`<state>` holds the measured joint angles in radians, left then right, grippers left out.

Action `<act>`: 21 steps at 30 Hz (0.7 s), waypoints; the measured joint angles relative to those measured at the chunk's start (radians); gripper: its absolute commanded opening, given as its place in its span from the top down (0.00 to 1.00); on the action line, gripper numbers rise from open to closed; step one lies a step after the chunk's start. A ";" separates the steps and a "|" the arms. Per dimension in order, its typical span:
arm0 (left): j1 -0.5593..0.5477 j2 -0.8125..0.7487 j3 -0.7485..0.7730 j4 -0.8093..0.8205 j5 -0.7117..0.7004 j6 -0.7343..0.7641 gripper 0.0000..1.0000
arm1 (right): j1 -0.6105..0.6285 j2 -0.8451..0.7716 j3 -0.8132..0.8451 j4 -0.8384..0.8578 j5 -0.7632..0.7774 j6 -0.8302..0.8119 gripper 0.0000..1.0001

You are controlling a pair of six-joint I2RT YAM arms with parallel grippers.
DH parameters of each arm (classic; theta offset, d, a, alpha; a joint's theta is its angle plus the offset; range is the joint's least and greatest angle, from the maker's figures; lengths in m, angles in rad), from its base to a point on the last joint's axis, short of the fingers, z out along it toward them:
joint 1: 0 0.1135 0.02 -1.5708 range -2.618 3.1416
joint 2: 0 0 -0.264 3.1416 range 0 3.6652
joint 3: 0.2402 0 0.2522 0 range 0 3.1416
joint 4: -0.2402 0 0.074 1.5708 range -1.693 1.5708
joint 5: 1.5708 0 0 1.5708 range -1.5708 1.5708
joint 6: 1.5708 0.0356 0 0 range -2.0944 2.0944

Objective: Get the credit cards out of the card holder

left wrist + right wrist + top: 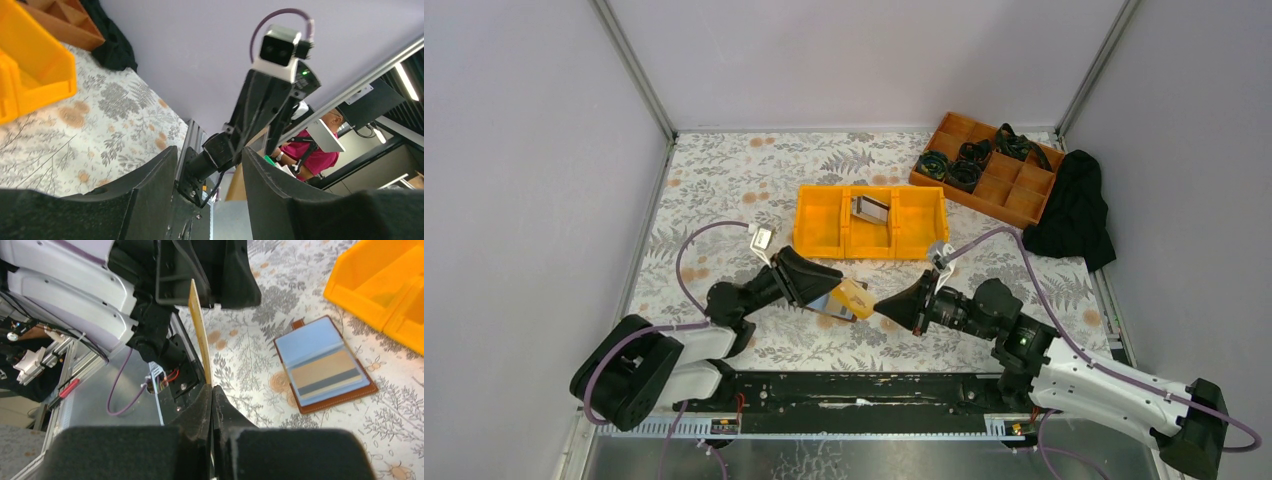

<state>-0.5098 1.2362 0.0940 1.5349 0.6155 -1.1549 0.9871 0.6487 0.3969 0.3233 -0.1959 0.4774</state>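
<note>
My right gripper (211,387) is shut on one end of a tan-yellow credit card (200,335), held edge-on above the table. Its far end reaches between the spread fingers (235,275) of my left gripper (832,282), which is open and not clamping it. From above, the card (854,297) spans the gap between both grippers, the right gripper (881,304) on its right. The brown card holder (325,365) lies open on the floral cloth below, with a tan card with a dark stripe (327,375) in its blue sleeve. In the left wrist view, the left gripper (209,152) holds nothing.
A yellow three-compartment bin (824,225) stands just behind the grippers, with grey cards (871,210) in its middle compartment. A wooden divided tray (1014,190) with dark coils sits at the back right, and a black cloth (1074,210) lies beside it.
</note>
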 measured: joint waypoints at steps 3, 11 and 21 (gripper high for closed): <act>0.000 -0.028 0.026 0.001 0.015 -0.006 0.42 | 0.000 -0.002 -0.025 0.000 -0.021 0.007 1.00; 0.000 -0.052 0.029 0.002 0.040 -0.014 0.51 | 0.000 -0.022 -0.035 -0.001 -0.030 0.010 1.00; -0.003 -0.052 0.029 0.001 0.056 -0.018 0.68 | 0.000 -0.029 -0.035 -0.001 -0.031 0.010 1.00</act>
<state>-0.5125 1.1843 0.1230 1.5360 0.6716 -1.1725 0.9871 0.6193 0.3614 0.3225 -0.2268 0.4870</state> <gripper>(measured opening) 0.349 0.017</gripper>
